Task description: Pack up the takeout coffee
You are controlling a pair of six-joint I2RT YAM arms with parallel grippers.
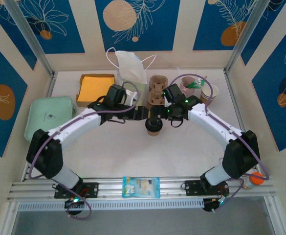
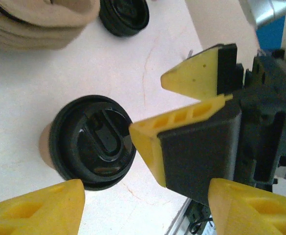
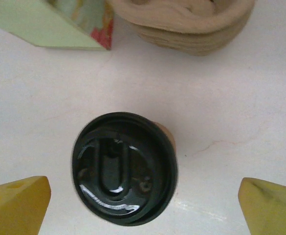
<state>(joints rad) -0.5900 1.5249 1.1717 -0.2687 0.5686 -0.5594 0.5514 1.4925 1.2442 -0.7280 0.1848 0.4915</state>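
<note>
The takeout coffee (image 1: 154, 126), a small brown paper cup with a black lid, stands upright on the white table just in front of the cup carrier. My right gripper (image 1: 161, 116) hangs over it, open wide. In the right wrist view the lid (image 3: 124, 168) lies between the two yellow fingertips (image 3: 20, 203), with a gap on each side. My left gripper (image 1: 143, 113) is open just left of the cup. In the left wrist view the cup (image 2: 91, 142) sits beside the left fingertip (image 2: 40, 208), and the right gripper's fingers (image 2: 191, 113) reach in from the right.
A white face mask rests on a pale green paper bag (image 1: 130, 68) at the back with a cardboard cup carrier (image 1: 157, 88) beside it. A yellow box (image 1: 96, 88) and a green clamshell (image 1: 50, 117) lie left. Paper cups (image 1: 209, 93) and a pink cup (image 1: 189, 83) stand right. A blue packet (image 1: 141, 187) lies at the front.
</note>
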